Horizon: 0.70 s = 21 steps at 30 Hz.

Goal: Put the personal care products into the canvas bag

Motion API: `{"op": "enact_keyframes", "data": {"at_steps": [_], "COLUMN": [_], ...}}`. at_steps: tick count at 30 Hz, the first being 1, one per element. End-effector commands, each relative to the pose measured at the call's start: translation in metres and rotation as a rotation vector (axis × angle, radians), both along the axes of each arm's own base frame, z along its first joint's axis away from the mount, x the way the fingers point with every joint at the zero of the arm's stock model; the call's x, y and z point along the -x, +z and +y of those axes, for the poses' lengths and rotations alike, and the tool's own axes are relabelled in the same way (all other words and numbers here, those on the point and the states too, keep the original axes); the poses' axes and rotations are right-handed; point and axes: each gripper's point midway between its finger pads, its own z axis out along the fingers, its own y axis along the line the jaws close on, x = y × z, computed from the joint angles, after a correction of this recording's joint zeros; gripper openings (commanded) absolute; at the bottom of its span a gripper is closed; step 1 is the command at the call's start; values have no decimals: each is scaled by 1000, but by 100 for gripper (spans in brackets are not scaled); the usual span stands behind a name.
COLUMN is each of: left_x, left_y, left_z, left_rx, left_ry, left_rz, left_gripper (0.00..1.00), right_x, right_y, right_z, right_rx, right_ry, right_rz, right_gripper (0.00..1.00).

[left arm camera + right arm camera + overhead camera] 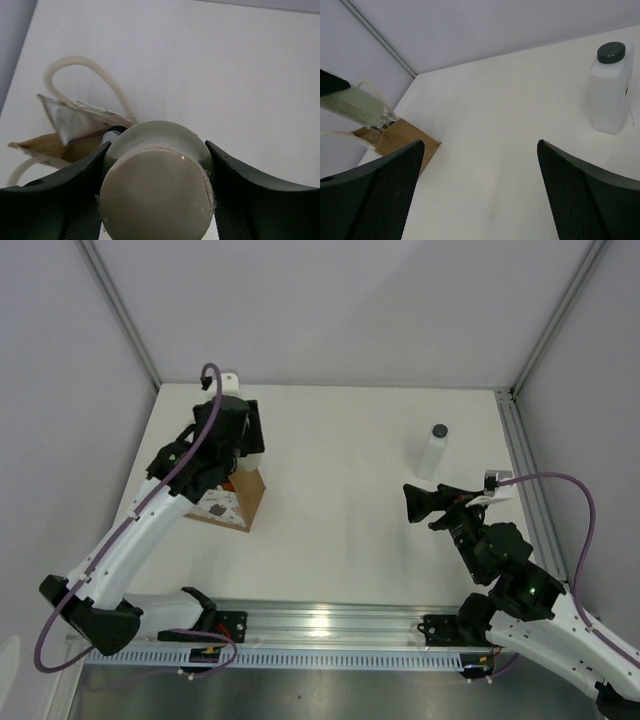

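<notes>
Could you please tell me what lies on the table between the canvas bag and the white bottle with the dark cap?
Only bare table; the top external view shows nothing between the canvas bag and the white bottle.

Quick headcount, no extras: I get four personal care products in total. That's one translucent white bottle (432,452) with a dark cap, one cream bottle (157,192), one grey-white flat tube (67,122), and one blue-capped bottle (114,131). I only catch a sliver of that last one, so count it with a grain of salt. No duplicates, each kind shows up exactly once. There's just one canvas bag (238,508), and it has two rope handles (95,75). On the hardware side there are two grippers, the left gripper (156,165) and the right gripper (480,145), two fingers each. And there's one table (340,440).
</notes>
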Motion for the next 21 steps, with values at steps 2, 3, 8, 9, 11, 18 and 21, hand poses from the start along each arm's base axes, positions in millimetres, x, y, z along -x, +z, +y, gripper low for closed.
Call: {"op": "enact_keyframes", "data": {"at_steps": [2,3,8,9,11,18,21], "left_x": [-6,-6,-8,-7,-7,1,4], "left_y": [39,37,27,27,22,18,13], "left_z": [57,64,88,90,97,116,119], "left_rx": [17,10,-3,0,-15,-56,-60], "left_ry": [150,165,225,234,263,322,320], "left_rz": [-115,-111,-121,-125,-113,-99,-85], "left_gripper": [0,1,0,0,0,0,0], "right_x": [1,1,1,1,1,3,4], "right_y": [9,8,9,9,9,11,13], "right_z": [-5,-5,-5,-5,-5,-6,-7], "right_rx": [-37,-33,-35,-33,-33,-42,-48], "right_ry": [-13,-12,-12,-12,-12,-9,-5], "right_rz": [-12,-12,-12,-12,-12,-16,-21], "right_gripper": [99,99,99,99,99,99,99]}}
